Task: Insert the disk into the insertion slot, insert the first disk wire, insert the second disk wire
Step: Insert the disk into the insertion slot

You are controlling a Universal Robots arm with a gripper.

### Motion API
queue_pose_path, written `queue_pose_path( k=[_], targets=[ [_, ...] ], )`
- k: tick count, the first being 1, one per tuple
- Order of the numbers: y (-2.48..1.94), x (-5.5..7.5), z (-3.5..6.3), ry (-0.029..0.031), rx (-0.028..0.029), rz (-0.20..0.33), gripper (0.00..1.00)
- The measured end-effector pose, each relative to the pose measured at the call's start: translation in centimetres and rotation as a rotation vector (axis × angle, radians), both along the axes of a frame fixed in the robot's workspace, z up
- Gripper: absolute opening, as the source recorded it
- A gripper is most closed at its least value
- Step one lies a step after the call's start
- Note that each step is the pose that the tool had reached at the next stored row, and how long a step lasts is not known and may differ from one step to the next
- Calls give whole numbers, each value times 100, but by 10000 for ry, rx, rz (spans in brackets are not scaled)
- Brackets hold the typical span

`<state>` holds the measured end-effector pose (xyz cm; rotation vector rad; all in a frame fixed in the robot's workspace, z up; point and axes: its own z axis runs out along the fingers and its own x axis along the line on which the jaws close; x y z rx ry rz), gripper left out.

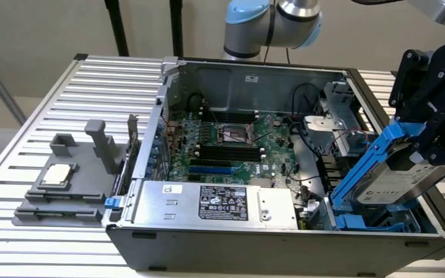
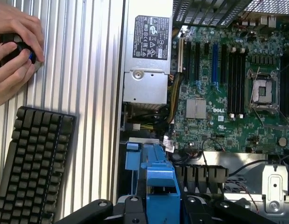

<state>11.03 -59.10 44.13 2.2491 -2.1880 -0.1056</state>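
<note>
Exterior view: the disk is gripped tilted between the jaws, lower end at the insertion slot.

Open above the motherboard mid-case (only low sockets and cards there). Tight at the insertion slot: hemmed by the power-supply box on the exterior view's left, cables just beside, the case wall in front, and topped by the tilted disk clamped in the gripper. Beside the case, taken up by a keyboard and a person's hand.
</note>
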Motion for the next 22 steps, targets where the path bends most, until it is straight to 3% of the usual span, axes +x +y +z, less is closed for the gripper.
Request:
queue_pose_path(
  k=[15,22],
  targets=[
    [-20,19,-85,0,94,3,32],
    [-32,19,-143,0,165,11,32]
  ],
)
